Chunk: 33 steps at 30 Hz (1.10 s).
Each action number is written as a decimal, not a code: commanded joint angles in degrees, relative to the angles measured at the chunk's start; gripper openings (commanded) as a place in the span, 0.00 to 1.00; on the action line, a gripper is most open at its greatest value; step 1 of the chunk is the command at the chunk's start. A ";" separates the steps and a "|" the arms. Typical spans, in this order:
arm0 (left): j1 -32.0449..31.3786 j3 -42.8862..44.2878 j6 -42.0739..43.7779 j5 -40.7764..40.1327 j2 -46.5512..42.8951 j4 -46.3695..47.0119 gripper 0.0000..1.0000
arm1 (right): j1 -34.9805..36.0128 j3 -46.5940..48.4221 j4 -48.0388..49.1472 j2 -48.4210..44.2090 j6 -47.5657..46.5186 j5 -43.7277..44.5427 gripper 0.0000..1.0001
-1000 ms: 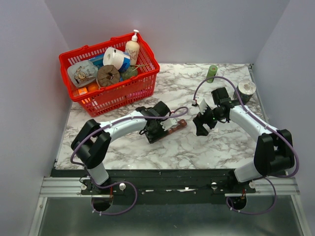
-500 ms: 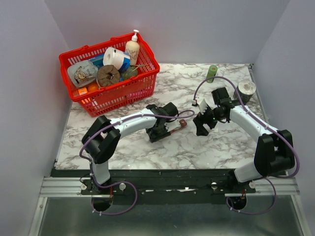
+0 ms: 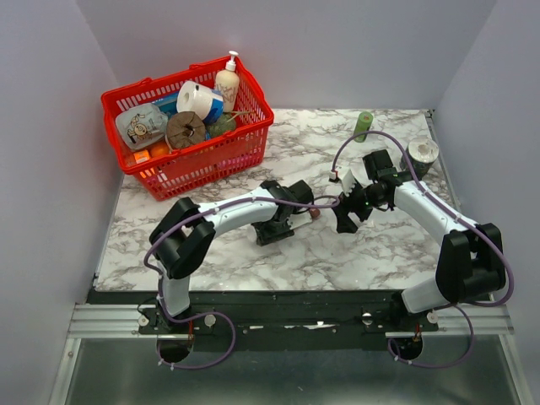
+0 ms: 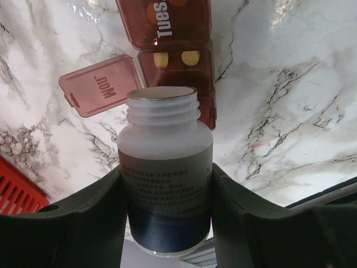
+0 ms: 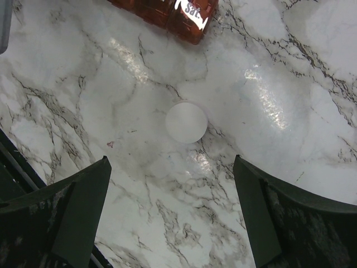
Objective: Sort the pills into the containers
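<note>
Gripping a white bottle (image 4: 164, 139), the left claw (image 4: 167, 190) aims the bottle's open mouth at the pill box (image 4: 178, 28), which lies on the worktop (image 5: 279, 84) just beyond. One lid (image 4: 99, 85) is flipped open, with two yellow pills (image 4: 189, 57) inside. The right claw (image 5: 170, 167) hangs spread wide over a round white cap (image 5: 186, 122).

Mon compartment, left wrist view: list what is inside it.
Two yellow pills lie inside the open compartment. Its near part is hidden behind the white bottle held in the left gripper, so more could sit there.
</note>
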 commanded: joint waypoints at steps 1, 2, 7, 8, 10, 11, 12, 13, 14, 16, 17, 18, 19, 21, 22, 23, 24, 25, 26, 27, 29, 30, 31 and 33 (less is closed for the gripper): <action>-1.14 2.51 -0.35 -3.14 1.87 -3.17 0.00 | -0.27 0.93 -1.03 -1.14 -0.16 -1.23 1.00; -1.23 2.69 -0.44 -3.41 2.05 -3.35 0.00 | -0.27 0.93 -1.03 -1.14 -0.16 -1.15 1.00; -1.40 3.57 -0.44 -3.41 2.58 -3.53 0.00 | -0.27 0.93 -1.03 -1.14 -0.07 -1.32 1.00; -1.40 3.48 -0.44 -3.32 2.49 -3.44 0.00 | -0.27 1.02 -1.03 -1.23 -0.07 -1.32 1.00; -1.40 3.04 -0.62 -2.89 2.05 -3.00 0.00 | -0.27 0.93 -1.03 -1.23 -0.07 -1.32 1.00; -1.40 2.78 -0.53 -2.88 1.87 -2.56 0.00 | -0.35 0.93 -1.03 -1.23 0.02 -1.24 1.00; -1.40 2.17 -0.62 -2.88 1.35 -2.12 0.00 | -0.27 0.85 -1.03 -1.23 -0.07 -1.24 1.00; -1.40 1.90 -0.79 -2.71 1.08 -1.60 0.00 | -0.27 0.93 -1.03 -1.23 -0.07 -1.24 1.00; -1.40 1.64 -0.97 -2.88 0.73 -1.16 0.00 | -0.27 0.93 -1.03 -1.23 -0.15 -1.24 1.00; -1.40 0.76 -1.32 -2.71 -0.50 0.25 0.00 | -0.27 0.93 -1.03 -0.97 -0.16 -1.24 1.00; -1.40 0.41 -1.41 -2.88 -1.02 0.86 0.00 | -0.27 0.93 -1.03 -1.06 -0.16 -1.15 1.00; -1.40 -0.46 -1.49 -2.88 -1.90 1.30 0.00 | -0.27 0.85 -1.03 -1.06 -0.16 -1.32 1.00; -1.40 -1.08 -1.58 -2.97 -2.52 2.79 0.00 | -0.27 0.85 -1.03 -0.97 -0.16 -1.24 1.00; -1.40 -3.27 -1.93 -2.62 -4.44 4.46 0.00 | -0.27 0.93 -1.03 -0.97 -0.24 -1.23 1.00; -1.40 -4.16 -2.11 -2.88 -5.15 6.47 0.00 | -0.27 0.93 -1.11 -0.97 -0.24 -0.97 1.00; -1.40 -4.86 -2.46 -2.88 -5.85 7.45 0.00 | -0.35 0.93 -0.94 -0.88 -0.24 -0.97 1.00; -1.40 -6.52 -2.46 -2.71 -7.34 8.42 0.00 | -0.27 0.85 -0.94 -0.79 -0.24 -0.97 1.00; -1.40 -7.32 -2.72 -2.53 -8.14 10.69 0.00 | -0.27 0.76 -0.94 -0.79 -0.24 -0.88 1.00; -1.40 -8.11 -2.90 -2.10 -8.84 11.58 0.00 | -0.27 0.85 -0.94 -0.71 -0.33 -0.88 1.00; -1.40 -9.77 -3.16 -2.79 -10.15 12.72 0.00 | -0.27 0.85 -1.02 -0.70 -0.33 -0.97 1.00; -1.40 -11.36 -3.43 -3.06 -11.65 15.89 0.00 | -0.27 0.76 -0.76 -0.62 -0.33 -0.97 1.00; -1.40 -13.37 -3.69 -3.06 -13.49 17.29 0.00 | -0.27 0.76 -0.76 -0.53 -0.33 -0.97 1.00; -1.40 -14.35 -3.61 -2.27 -14.46 19.92 0.00 | -0.27 0.58 -0.76 -0.53 -0.42 -1.06 1.00; -1.32 -17.59 -3.78 -2.00 -17.53 22.74 0.00 | -0.35 0.49 -0.67 -0.44 -0.59 -1.15 1.00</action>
